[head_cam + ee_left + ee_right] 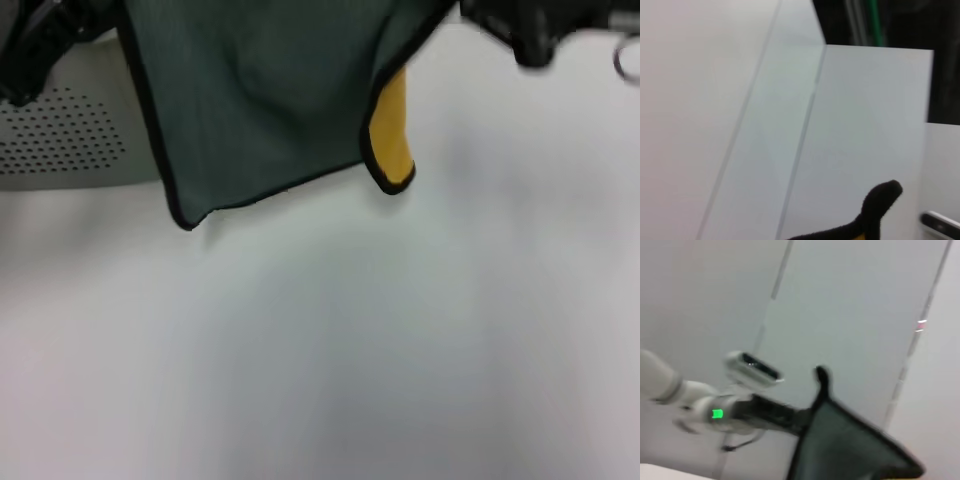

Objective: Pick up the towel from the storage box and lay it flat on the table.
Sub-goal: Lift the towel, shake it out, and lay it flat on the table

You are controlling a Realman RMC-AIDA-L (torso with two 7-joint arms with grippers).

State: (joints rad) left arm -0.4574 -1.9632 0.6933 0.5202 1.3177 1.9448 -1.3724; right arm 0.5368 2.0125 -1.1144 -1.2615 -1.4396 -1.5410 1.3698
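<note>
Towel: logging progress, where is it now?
Head view: the towel hangs above the table, top centre-left, partly in front of the storage box.

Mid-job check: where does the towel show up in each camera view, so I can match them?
Head view: the towel hangs at top centre, grey-green side out, a yellow fold at its right edge.
Left wrist view: only a black-edged corner at the bottom.
Right wrist view: dark cloth at lower right.
Shared landmark: the towel's black edging.
</note>
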